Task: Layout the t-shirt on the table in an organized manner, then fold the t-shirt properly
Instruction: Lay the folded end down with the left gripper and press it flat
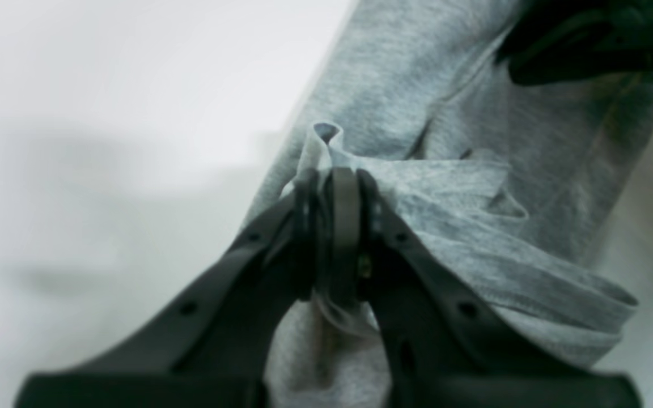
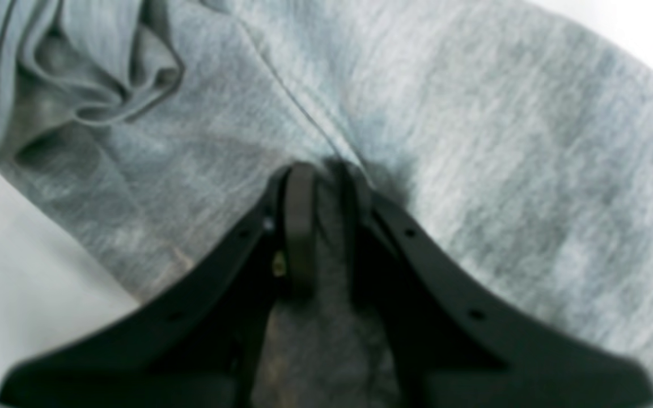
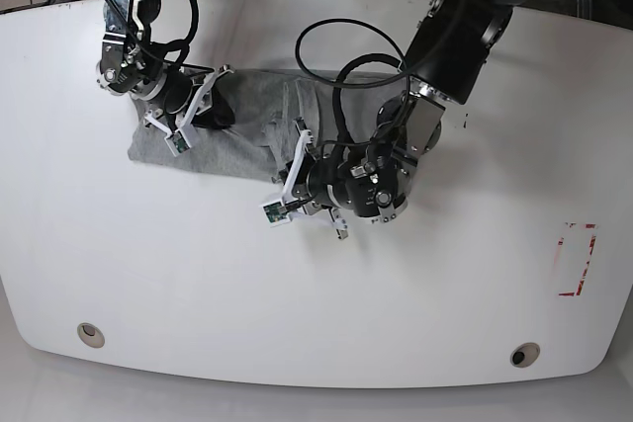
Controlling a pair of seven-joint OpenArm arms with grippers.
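The heather-grey t-shirt [image 3: 247, 111] lies bunched in a long band on the white table [image 3: 316, 284], at the back left in the base view. My left gripper [image 3: 297, 153] is at the band's middle. In the left wrist view it [image 1: 335, 175] is shut on a raised fold of the t-shirt [image 1: 474, 238]. My right gripper [image 3: 212, 106] is over the band's left part. In the right wrist view it [image 2: 326, 170] is shut on a pinch of the t-shirt [image 2: 502, 170]. The lettering near the collar is hidden.
The right arm's dark gripper body shows at the top right of the left wrist view [image 1: 587, 45]. Two round grommets [image 3: 90, 334] [image 3: 525, 354] sit near the table's front edge. A red tape rectangle [image 3: 577, 260] is at the right. Cables lie behind the table.
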